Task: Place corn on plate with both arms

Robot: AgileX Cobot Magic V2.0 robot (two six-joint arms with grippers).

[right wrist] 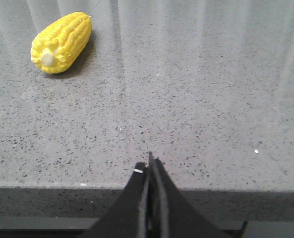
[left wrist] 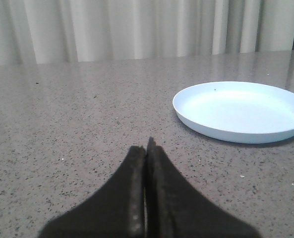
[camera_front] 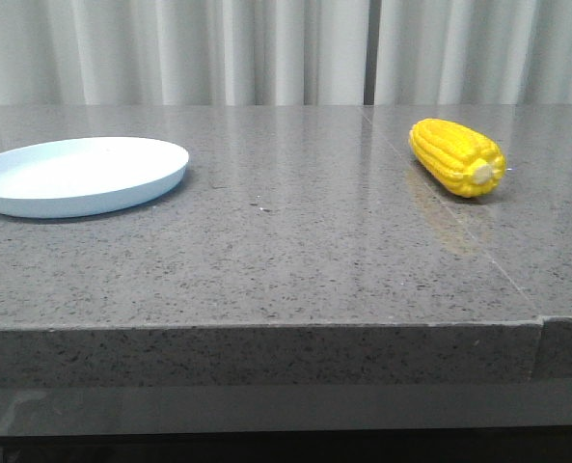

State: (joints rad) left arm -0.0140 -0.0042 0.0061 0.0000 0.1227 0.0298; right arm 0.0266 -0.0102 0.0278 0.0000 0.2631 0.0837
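The corn [camera_front: 458, 156] lies on its side toward the right of the grey stone table [camera_front: 295, 251], its pale stub end turned toward the near edge. The plate [camera_front: 81, 175] sits well apart from it on the left side and holds nothing. Neither arm shows in the front view, so both appear to be held back from the work area.

The left claw [left wrist: 147, 148] has its 2 fingers pressed together and grips nothing; the plate lies ahead of it and off to one side. The right claw [right wrist: 149, 166] is likewise closed and empty, hovering at about the near table edge, with the corn [right wrist: 62, 42] ahead and off to one side.

The step in hand looks like the first reach, and the right arm is the nearer one. To do it well, the right claw needs to open wider than the cob before coming down, and to close across the thick middle, not along its length. The glossy, rounded body will likely roll or slip if pinched near the tapered tip. A carry or handover to the left should end over the plate's bare centre, away from the low rim.
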